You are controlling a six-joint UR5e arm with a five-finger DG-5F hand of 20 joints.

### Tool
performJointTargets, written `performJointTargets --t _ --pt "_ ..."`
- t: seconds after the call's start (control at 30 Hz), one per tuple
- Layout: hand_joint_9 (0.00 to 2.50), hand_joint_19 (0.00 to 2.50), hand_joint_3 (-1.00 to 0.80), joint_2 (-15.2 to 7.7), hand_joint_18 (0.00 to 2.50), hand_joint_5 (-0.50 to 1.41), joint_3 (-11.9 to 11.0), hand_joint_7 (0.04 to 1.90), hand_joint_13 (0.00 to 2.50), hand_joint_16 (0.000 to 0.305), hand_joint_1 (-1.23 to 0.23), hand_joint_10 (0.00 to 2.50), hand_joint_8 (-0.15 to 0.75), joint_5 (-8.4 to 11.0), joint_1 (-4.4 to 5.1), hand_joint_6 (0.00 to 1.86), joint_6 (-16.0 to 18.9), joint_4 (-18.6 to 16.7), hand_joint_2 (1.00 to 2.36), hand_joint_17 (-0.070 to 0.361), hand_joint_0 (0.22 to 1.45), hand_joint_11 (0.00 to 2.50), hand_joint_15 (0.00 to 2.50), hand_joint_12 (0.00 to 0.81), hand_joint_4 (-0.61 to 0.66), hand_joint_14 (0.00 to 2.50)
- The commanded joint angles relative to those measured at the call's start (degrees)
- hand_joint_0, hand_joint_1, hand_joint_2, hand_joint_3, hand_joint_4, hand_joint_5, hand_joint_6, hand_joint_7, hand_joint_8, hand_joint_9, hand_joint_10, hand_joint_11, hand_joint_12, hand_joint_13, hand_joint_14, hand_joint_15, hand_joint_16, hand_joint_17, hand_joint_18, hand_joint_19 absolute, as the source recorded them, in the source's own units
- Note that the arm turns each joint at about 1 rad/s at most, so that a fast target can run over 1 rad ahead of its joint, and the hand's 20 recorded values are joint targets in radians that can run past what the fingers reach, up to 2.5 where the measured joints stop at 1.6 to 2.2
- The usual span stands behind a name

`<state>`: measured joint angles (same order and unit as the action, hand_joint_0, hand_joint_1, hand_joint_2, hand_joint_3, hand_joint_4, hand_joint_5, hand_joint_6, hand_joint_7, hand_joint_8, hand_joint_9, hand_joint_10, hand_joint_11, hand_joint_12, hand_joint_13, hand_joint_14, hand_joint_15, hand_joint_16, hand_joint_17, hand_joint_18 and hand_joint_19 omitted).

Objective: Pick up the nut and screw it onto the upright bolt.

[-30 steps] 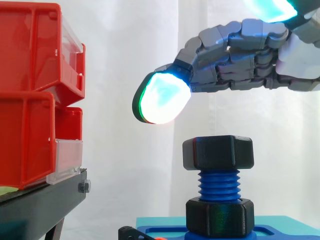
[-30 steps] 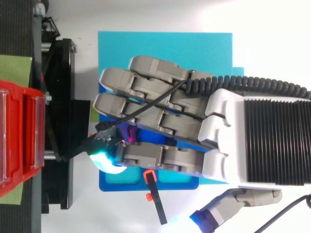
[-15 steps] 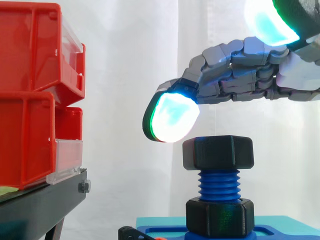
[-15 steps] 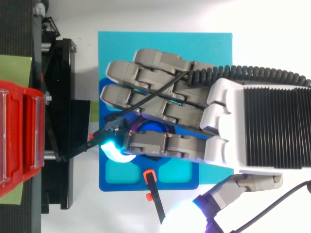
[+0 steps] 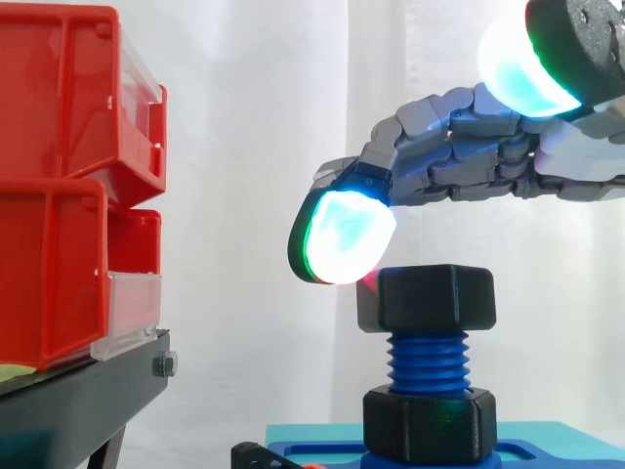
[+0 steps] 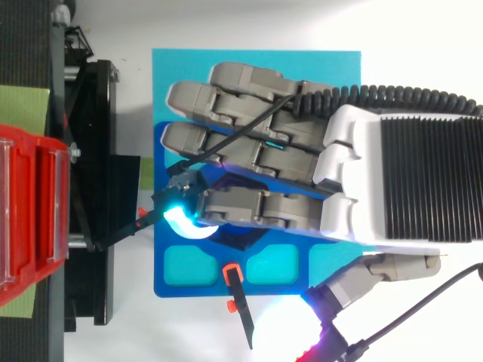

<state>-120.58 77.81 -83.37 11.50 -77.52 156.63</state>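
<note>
Lower and farther back toward the arm than a second ago, the hand (image 5: 459, 166) now hangs with its fingers over the hex nut (image 5: 437, 298), and its thumb pad (image 5: 518, 59) has come down further into the side view's upper right corner. Its grey segmented fingers lie side by side, gently bent, and nothing is clasped in them. The nearest fingertip (image 5: 342, 239), a thick rounded pad glowing white and cyan with a green rim, sits just off the nut's upper left corner; I cannot tell whether it touches. The hex nut is matte black with faceted sides and sits at the very top of the threaded bolt (image 5: 427, 362), whose blue ridged shaft stands upright. A second nut (image 5: 427, 422), also black and six-sided, is down at the foot of the bolt. The bolt rises from a blue base (image 6: 196, 290) with shallow teal pockets, in the half nearest the stand, and from above the fingers cover most of it. The base rests on a teal mat (image 6: 226, 83). A small black clamp (image 6: 240, 309) with an orange jaw grips the base's lower edge in the top view. Beyond the mat's left edge is the black stand (image 6: 98, 151), carrying glossy red bins (image 5: 59, 195) with clear fronts, before the white curtain (image 5: 254, 147).
</note>
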Motion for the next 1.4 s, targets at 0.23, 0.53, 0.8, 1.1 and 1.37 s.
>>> performJointTargets --t 0.23,0.53,0.8,1.1,1.37 --pt "0.28 0.0 -0.5 0.0 0.0 -0.18 -0.03 0.85 0.1 0.032 -0.08 0.0 0.276 -1.79 -1.3 0.5 -0.17 0.08 1.0 0.071 0.48 0.0 0.0 0.278 0.24 0.0" --pt "0.3 0.0 -0.5 0.0 0.0 -0.17 -0.03 0.87 0.12 0.031 -0.09 0.0 0.284 -2.85 -2.36 0.5 -0.44 0.08 1.0 0.069 0.48 0.0 0.0 0.273 0.25 0.0" --pt "0.31 0.0 -0.5 0.0 0.0 -0.17 -0.03 0.88 0.13 0.03 -0.07 0.0 0.284 -3.99 -3.24 0.5 -0.88 0.08 1.0 0.067 0.49 0.0 0.0 0.267 0.25 0.0" --pt "0.36 0.0 -0.5 0.0 0.0 -0.16 -0.03 0.92 0.15 0.028 -0.06 0.0 0.287 -4.87 -4.03 0.5 -0.88 0.08 1.0 0.063 0.49 0.0 0.0 0.258 0.27 0.0" --pt "0.54 0.0 -0.5 0.0 0.01 -0.1 -0.03 1.06 0.28 0.023 -0.09 0.0 0.301 -5.4 -4.55 0.5 -0.88 0.08 1.0 0.051 0.5 0.0 0.0 0.223 0.34 0.0"
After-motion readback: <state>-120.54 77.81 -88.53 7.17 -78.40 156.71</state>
